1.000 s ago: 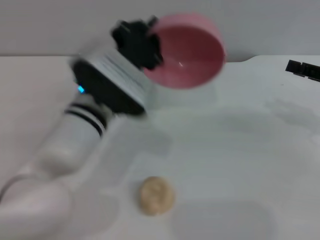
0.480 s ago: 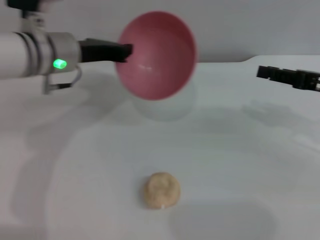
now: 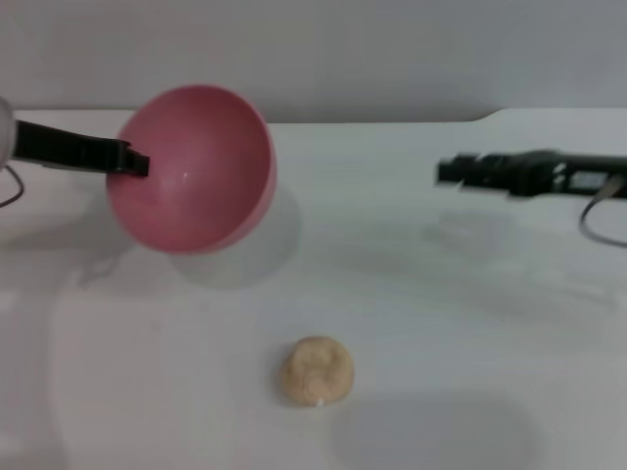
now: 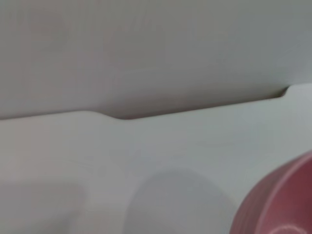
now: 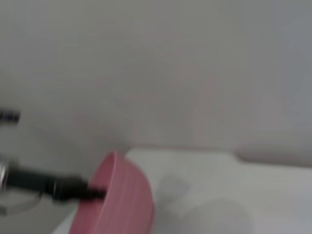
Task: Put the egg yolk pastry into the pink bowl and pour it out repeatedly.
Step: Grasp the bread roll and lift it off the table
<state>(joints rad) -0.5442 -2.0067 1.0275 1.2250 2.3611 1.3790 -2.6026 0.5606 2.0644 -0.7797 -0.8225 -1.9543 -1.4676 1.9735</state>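
Head view: While the left gripper (image 3: 132,162) clamps the rim of the pink bowl (image 3: 191,168), tipped and empty, the bowl has swung left and lower since half a second ago; the egg yolk pastry (image 3: 316,371) lies on the table (image 3: 470,323), well below and right of it.
Right gripper (image 3: 453,172): advanced inward; finger state cannot be told.
Left wrist view: pink bowl (image 4: 280,200) edge only.
Right wrist view: bowl (image 5: 119,197) tilted, gripper at rim.
Meaning: pour done; pastry awaits reloading.

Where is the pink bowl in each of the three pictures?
Head view: pink bowl upper left, tipped on its side, held at the rim by the left gripper.
Left wrist view: only its edge, bottom right corner.
Right wrist view: bottom left.
Shared landmark: the white table's notched back edge.
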